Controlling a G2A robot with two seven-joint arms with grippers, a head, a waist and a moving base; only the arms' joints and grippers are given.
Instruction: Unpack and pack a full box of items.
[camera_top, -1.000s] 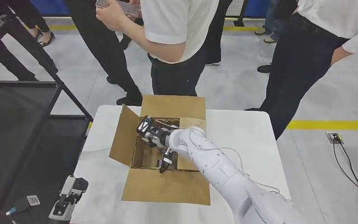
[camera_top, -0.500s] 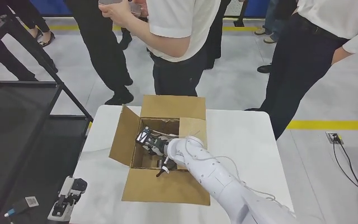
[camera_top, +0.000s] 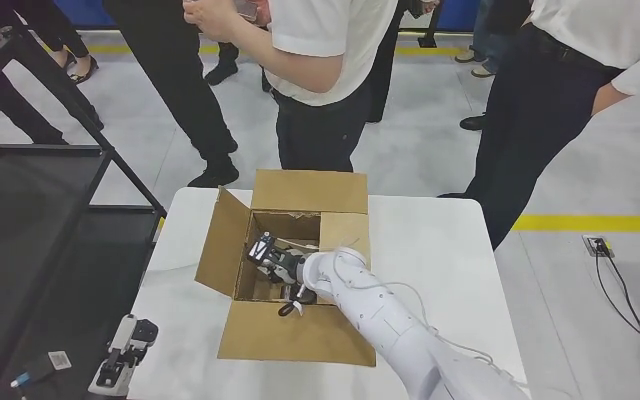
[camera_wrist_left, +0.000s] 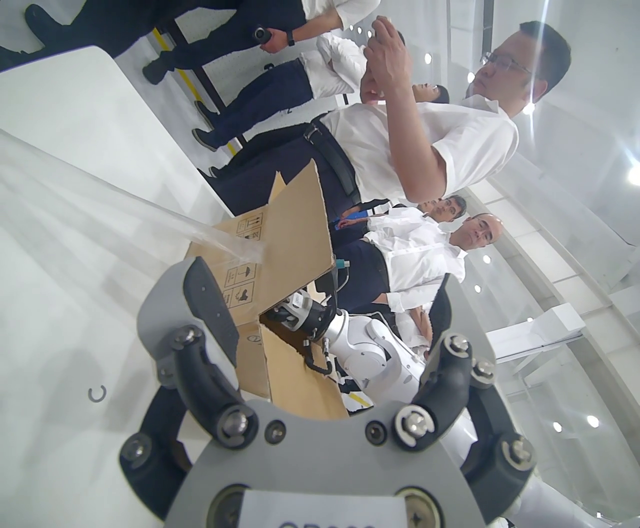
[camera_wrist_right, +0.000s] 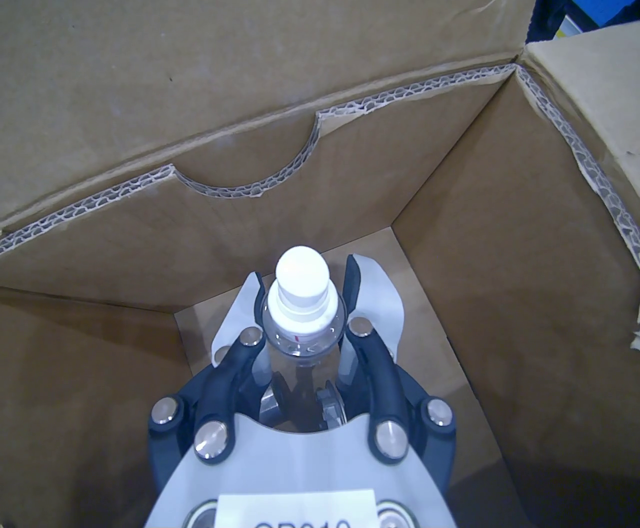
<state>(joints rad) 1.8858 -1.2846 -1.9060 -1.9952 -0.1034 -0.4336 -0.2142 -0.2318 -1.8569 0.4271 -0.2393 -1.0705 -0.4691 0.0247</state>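
Lying under everything, pale grey floor (camera_top: 150, 120) crossed by a yellow stripe (camera_top: 575, 222), with a black metal frame (camera_top: 50, 150) off to one side. On it, white table (camera_top: 440, 250), smooth and matt. At the table's middle, brown cardboard box (camera_top: 300, 190), flaps open, corrugated edges showing and a half-round notch cut in one edge. Down inside the box, right gripper (camera_wrist_right: 305, 282), opening around a clear bottle (camera_wrist_right: 305, 335) with a white cap. Well inside the box, apart from its walls, base hidden; long axis running from the wrist camera down toward the box floor, cap end nearest the camera, so seen almost end-on. Beside the table's near left corner, left gripper (camera_wrist_left: 320, 285), fingers (camera_wrist_left: 210, 300) spread wide with nothing between them. Printed in black on the box's outer wall, small handling symbols (camera_wrist_left: 241, 282). On each gripper base, white sticker (camera_wrist_right: 300, 510) with its print cut off at the picture's edge
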